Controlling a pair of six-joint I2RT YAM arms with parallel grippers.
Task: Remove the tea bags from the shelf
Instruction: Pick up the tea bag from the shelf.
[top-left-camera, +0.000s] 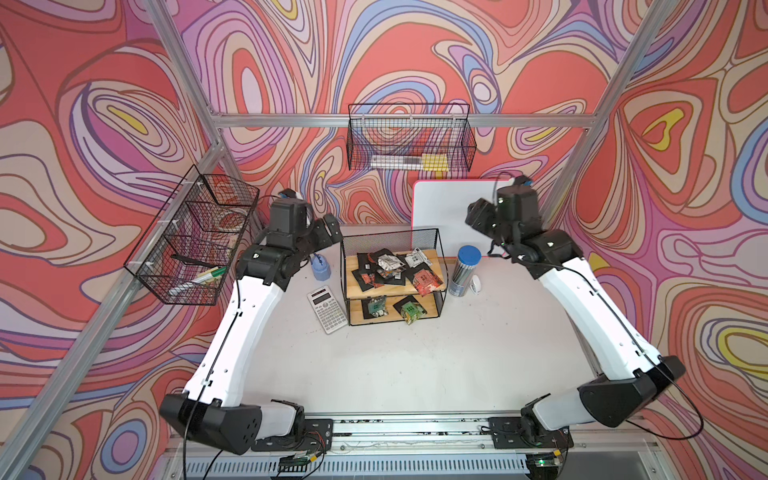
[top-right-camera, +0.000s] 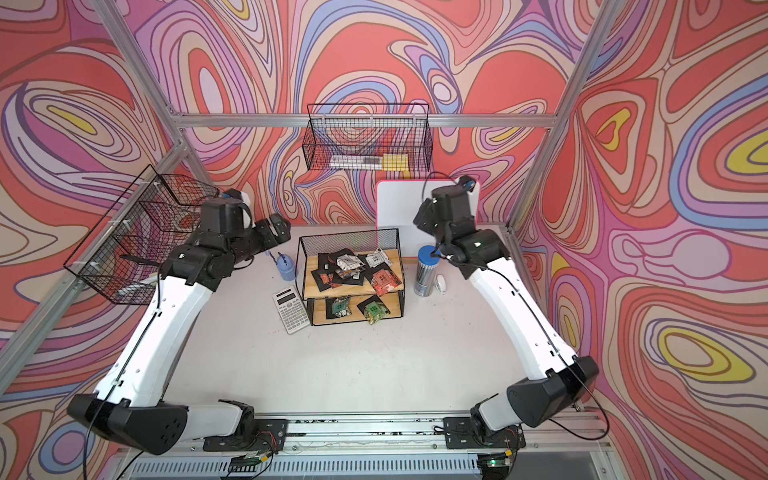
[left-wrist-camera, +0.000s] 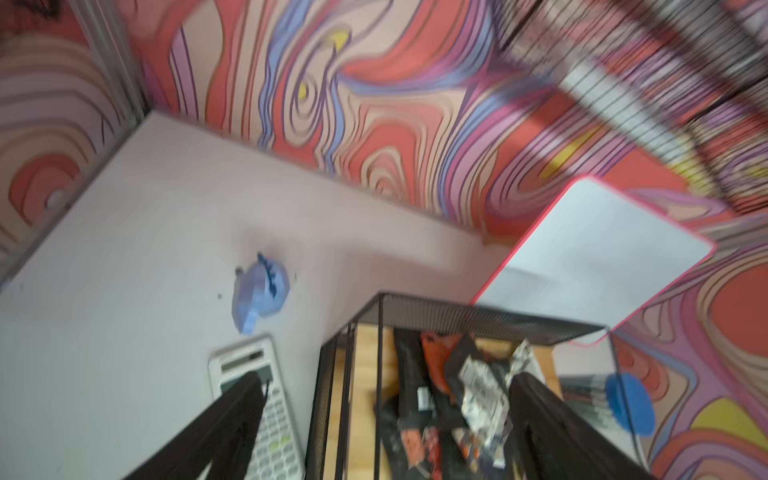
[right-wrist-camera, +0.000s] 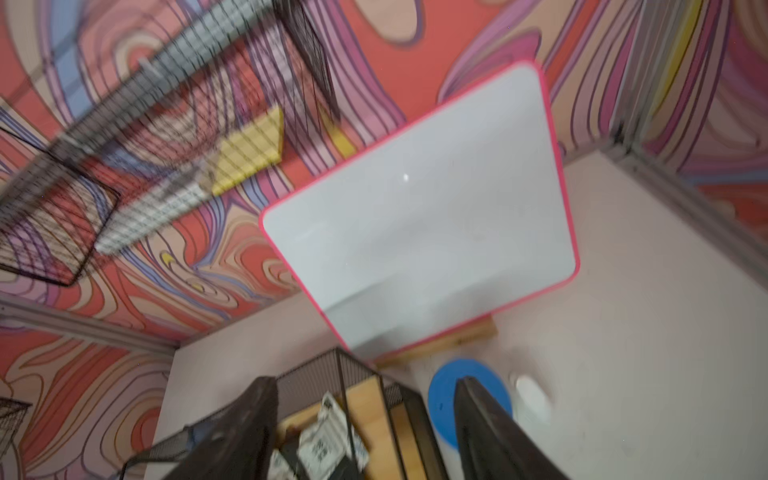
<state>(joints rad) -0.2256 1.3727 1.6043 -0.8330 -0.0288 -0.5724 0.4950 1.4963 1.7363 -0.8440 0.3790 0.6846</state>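
shelf (top-left-camera: 352, 286): two-tier rack, light wooden boards in a black wire frame with a mesh back. It is stood at the mid-rear of the white table (top-left-camera: 395, 374), between the calculator (top-left-camera: 328, 309) and the blue-lidded clear tub (top-left-camera: 465, 270).
tea bags, upper tier (top-left-camera: 388, 270): an overlapping heap of foil sachets is spread across the board, mostly black with red, orange or silver-white panels. The exact count cannot be made out.
tea bags, lower tier (top-left-camera: 376, 307): two sachets with green panels are laid near the front edge, side by side and apart.
left gripper (left-wrist-camera: 388, 378): jaws are held wide apart with nothing clamped. In both top views it is raised above the table, just beside the shelf's rear left corner and apart from it. In its blurred wrist view one finger (left-wrist-camera: 232, 424) is seen over the calculator, the other over the upper-tier heap.
right gripper (right-wrist-camera: 365, 382): jaws are parted and nothing is gripped. It is raised in front of the pink-edged whiteboard (top-left-camera: 449, 208), behind and to the right of the shelf, and no sachet is touched.
other items: a small blue object (top-left-camera: 321, 268) is set behind the calculator and a small white object (top-left-camera: 476, 284) just beside the tub. Black wire baskets are hung on the back wall (top-left-camera: 409, 137) and the left wall (top-left-camera: 195, 237).
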